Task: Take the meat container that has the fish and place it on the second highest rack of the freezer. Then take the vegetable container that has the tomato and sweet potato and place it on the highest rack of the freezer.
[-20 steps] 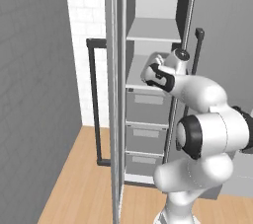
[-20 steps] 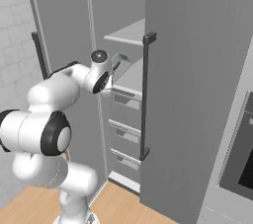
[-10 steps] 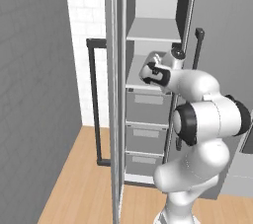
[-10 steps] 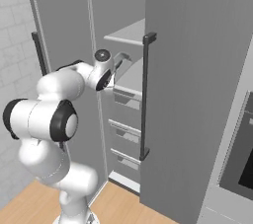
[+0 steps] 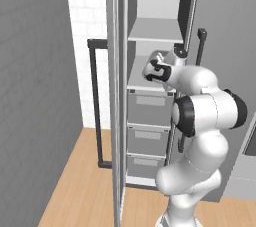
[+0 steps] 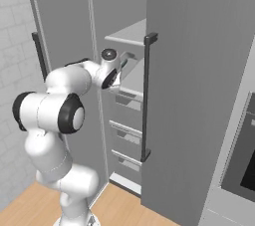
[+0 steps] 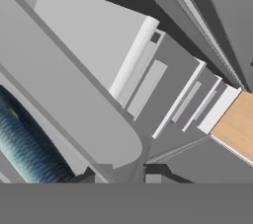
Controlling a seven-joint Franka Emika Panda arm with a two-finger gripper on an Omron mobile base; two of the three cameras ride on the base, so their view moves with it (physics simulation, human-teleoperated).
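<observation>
One fish [image 7: 22,156] so far, lying in its tray [image 7: 74,119], and the gripper [image 7: 120,177] is clamped on that tray's rim, jaws nearly together. Arm reaches into the open freezer [image 5: 155,46] at about the lower white shelf [image 5: 142,78]. I judge part one as in progress: tray carried to the freezer, not yet released. Hard to say if it already rests on the shelf; the wrist blocks that in both base views. Upper shelf [image 5: 157,31] looks bare, so part two, the vegetable tray, seems untouched.

Counts: two white shelves, three grey drawers [image 5: 149,108] below, one black bar handle [image 6: 146,95] on the near door.
</observation>
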